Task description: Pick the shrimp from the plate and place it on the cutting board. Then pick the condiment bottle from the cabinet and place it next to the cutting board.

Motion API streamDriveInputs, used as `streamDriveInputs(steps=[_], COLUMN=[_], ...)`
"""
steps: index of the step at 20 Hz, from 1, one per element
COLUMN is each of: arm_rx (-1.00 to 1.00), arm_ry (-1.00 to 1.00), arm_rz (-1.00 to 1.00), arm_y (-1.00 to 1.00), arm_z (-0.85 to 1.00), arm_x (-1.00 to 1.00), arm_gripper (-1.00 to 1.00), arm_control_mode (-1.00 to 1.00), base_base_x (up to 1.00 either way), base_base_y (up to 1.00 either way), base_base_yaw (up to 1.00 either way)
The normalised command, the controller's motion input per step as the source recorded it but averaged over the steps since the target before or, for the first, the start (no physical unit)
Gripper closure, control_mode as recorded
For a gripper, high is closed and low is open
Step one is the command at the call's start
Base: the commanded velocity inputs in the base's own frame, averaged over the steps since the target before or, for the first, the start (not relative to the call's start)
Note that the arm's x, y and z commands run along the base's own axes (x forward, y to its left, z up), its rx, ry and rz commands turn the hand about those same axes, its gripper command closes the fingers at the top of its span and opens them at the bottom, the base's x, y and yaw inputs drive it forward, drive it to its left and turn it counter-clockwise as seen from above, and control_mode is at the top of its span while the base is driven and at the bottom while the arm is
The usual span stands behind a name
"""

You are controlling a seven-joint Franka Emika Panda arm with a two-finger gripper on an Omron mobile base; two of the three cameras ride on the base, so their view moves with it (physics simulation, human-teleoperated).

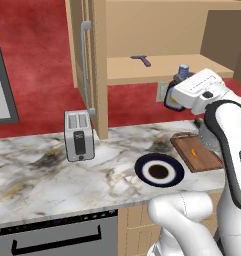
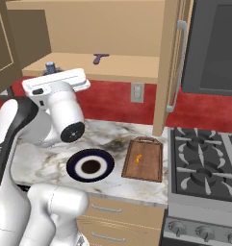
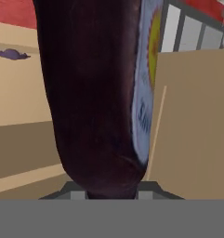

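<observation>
In the hand view, the claw pinches the condiment bottle, its dark body close against the lens. The left base view shows its blue cap by the cabinet shelf; the shrimp lies on the cutting board, beside the plate on the counter.

Shrimp on cutting board (plate beside)

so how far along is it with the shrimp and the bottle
Done: the shrimp lies on the cutting board, and the plate holds nothing. In hand: the gripper is shut on the condiment bottle, level with the cabinet shelf. Left: setting it beside the board.
</observation>
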Motion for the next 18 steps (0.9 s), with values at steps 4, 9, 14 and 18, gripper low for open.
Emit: streamDriveInputs(steps=[4, 9, 14, 18], arm_rx=[0.00, 0.00, 0.00, 0.00], arm_ry=[0.00, 0.00, 0.00, 0.00], arm_rz=[0.00, 0.00, 0.00, 0.00], arm_y=[-0.22, -0.19, -0.20, -0.21], arm_z=[-0.43, -0.47, -0.45, -0.35], arm_x=[-0.24, -0.23, -0.17, -0.12], arm_gripper=[1.00, 1.00, 1.00, 1.00], arm_control_mode=[-1.00, -1.00, -1.00, -1.00], base_base_x=[0.00, 0.00, 0.00, 0.00], base_base_y=[0.00, 0.00, 0.00, 0.00], base_base_yaw=[0.00, 0.00, 0.00, 0.00])
